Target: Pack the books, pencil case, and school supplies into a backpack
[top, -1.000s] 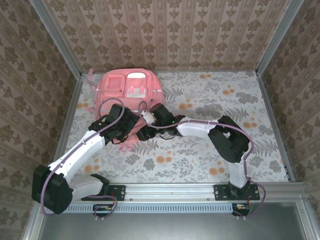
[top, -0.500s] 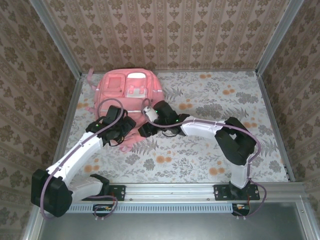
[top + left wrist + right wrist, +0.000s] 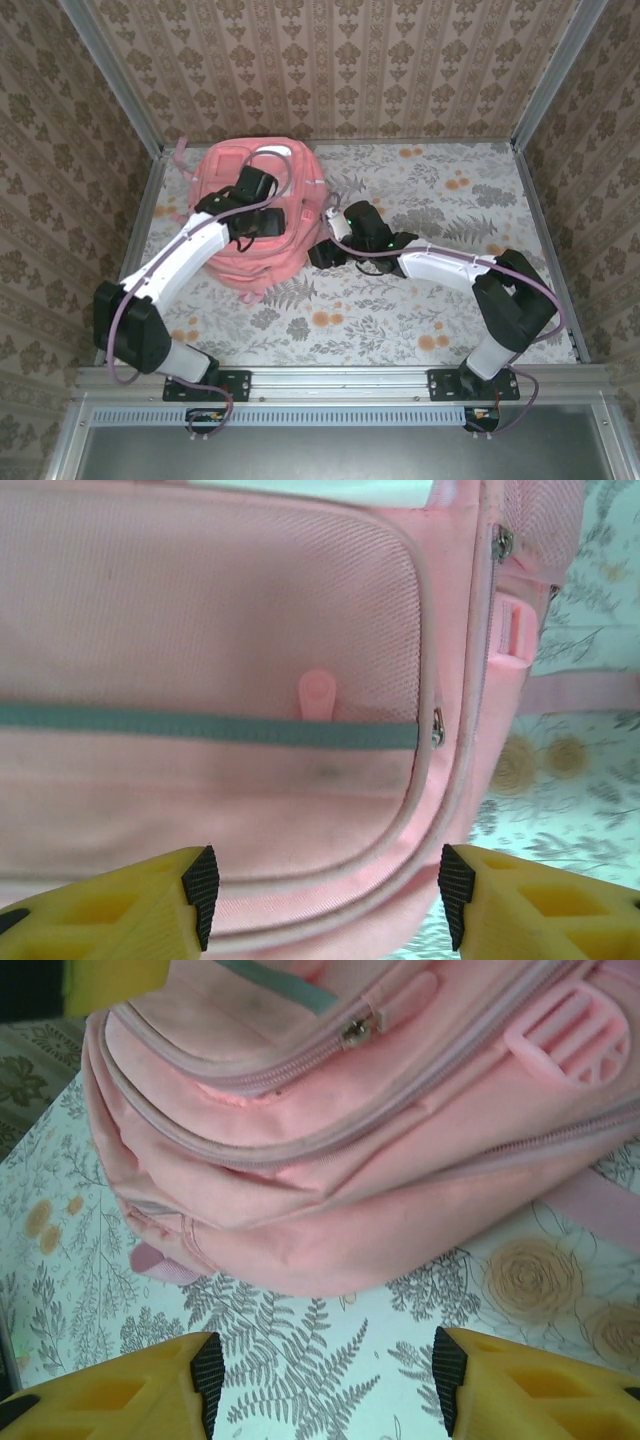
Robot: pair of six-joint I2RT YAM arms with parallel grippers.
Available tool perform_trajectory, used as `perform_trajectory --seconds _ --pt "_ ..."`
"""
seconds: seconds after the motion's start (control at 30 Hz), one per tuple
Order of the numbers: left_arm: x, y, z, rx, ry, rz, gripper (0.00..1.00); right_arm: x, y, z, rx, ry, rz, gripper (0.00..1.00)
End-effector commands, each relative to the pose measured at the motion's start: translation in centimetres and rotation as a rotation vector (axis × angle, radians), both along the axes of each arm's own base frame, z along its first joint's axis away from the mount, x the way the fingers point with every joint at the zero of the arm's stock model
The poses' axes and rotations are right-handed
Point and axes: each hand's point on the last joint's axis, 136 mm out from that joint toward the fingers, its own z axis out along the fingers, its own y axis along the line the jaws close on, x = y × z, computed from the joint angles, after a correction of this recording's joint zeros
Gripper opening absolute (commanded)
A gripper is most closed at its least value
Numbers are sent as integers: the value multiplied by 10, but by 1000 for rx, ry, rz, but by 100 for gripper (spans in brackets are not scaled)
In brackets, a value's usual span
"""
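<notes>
Backpack (image 3: 225, 165): one, under left gripper (image 3: 325, 895), partly hidden by its arm.
Left gripper: spread, empty.
Right gripper (image 3: 322, 1375): spread, empty.

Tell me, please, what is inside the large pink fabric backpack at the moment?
Its inside cannot be seen. The large pink fabric backpack presents outer fabric, and its zips in the right wrist view look closed, so any contents are covered.

backpack (image 3: 262, 262) — pink fabric, big | lying flat, front pkts up | table far-left
</notes>
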Motion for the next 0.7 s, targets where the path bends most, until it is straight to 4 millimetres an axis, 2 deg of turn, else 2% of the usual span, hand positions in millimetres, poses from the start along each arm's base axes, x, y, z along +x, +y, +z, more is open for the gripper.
perform_trajectory --seconds 0.0,0.17,0.33,0.37,0.4,0.5,0.53,0.67 --pt "0 3 -11 243 26 -225 63 1 -8 11 26 -21 -44 61" --pt "11 -6 -33 391 58 -318 63 -3 -12 7 32 -11 -54 61" --pt "19 0 -52 507 84 -336 62 -6 -10 8 52 3 -43 62" --pt "22 4 -54 542 79 -330 58 -7 -9 8 53 5 -41 62" --pt "24 5 -54 561 76 -331 48 -6 -9 9 55 4 -40 63" --pt "32 8 -49 621 38 -322 5 -8 -5 9 61 10 -23 63" --pt "36 8 -43 630 18 -311 0 -8 -3 9 60 9 -13 63" --pt "42 3 -13 586 -56 -285 0 -12 12 10 46 -6 44 63"
